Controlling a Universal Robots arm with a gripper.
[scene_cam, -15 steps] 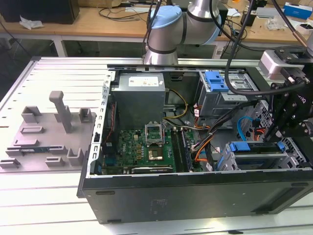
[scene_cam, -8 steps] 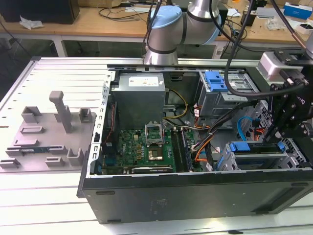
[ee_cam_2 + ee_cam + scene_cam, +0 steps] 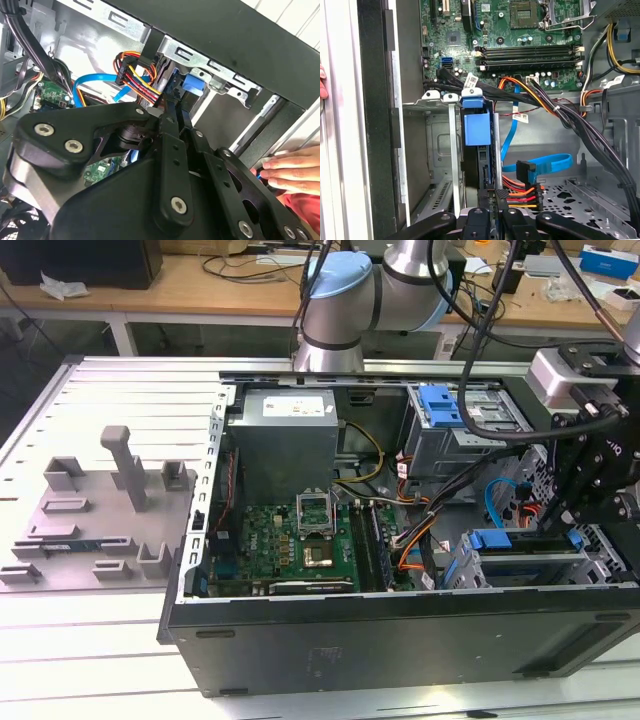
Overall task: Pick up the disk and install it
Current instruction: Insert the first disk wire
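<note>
The disk [image 3: 520, 558] sits in the grey drive cage [image 3: 600, 570] at the front corner of the open computer case, on the exterior view's right, its blue bracket showing along the top. In the first wrist view the disk [image 3: 476, 122] stands edge-on in its slot between the cage walls [image 3: 440, 150]. My gripper [image 3: 562, 525] reaches down onto it from above. In both wrist views the black fingers lie close together, pinched on the black middle of the disk's edge: gripper [image 3: 495, 192], gripper [image 3: 175, 107], disk [image 3: 194, 85].
Orange, red and black power cables [image 3: 530, 192] and a blue data cable [image 3: 545, 165] crowd beside the slot. A person's hand [image 3: 292, 170] is off beyond the case's outer wall. The motherboard [image 3: 300, 540], grey power supply [image 3: 285, 435] and a blue-latched upper cage [image 3: 440, 405] fill the case.
</note>
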